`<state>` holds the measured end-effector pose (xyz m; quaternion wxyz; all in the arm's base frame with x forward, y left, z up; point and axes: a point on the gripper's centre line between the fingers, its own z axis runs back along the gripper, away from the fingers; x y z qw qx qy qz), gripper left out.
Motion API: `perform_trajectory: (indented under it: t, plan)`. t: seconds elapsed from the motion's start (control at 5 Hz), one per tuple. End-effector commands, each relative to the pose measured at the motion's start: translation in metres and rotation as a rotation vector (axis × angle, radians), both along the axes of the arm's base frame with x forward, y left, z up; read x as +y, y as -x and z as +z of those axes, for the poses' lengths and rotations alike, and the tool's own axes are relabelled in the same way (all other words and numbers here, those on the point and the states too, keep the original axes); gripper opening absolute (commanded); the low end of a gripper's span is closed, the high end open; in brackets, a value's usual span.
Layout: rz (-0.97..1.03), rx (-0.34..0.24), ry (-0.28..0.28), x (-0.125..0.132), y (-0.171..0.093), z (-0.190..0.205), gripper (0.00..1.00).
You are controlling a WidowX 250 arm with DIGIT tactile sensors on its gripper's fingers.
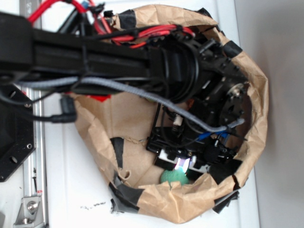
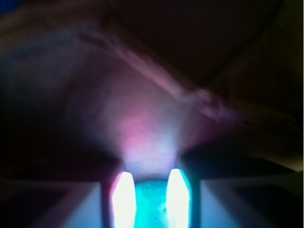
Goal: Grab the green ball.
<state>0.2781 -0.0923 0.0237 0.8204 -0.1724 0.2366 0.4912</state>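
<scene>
The green ball (image 1: pixel 172 177) is a small teal-green ball lying low inside a brown paper bag (image 1: pixel 190 205), near its front wall. My gripper (image 1: pixel 183 167) reaches down into the bag and sits right on the ball, covering its back side. In the wrist view the ball (image 2: pixel 151 204) fills the narrow gap between my two brightly lit fingers (image 2: pixel 124 199), which press against its sides. The gripper (image 2: pixel 151 174) is shut on the ball. The lower part of the ball is out of the frame.
The crumpled bag walls, patched with black tape (image 1: pixel 126 194), rise closely around the gripper on all sides. The black arm (image 1: pixel 95 52) with red and grey cables spans the top of the bag. A metal rail (image 1: pixel 34 142) runs along the left on the white table.
</scene>
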Motion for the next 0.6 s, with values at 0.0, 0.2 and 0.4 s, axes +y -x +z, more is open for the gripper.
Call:
perform_trajectory:
  t: [0.0, 0.2, 0.4]
  plan:
    - [-0.209, -0.169, -0.034, 0.008, 0.018, 0.048, 0.00]
    - [-0.247, -0.245, -0.086, 0.025, 0.031, 0.072, 0.00]
    - [-0.376, -0.345, -0.198, 0.050, 0.033, 0.107, 0.00]
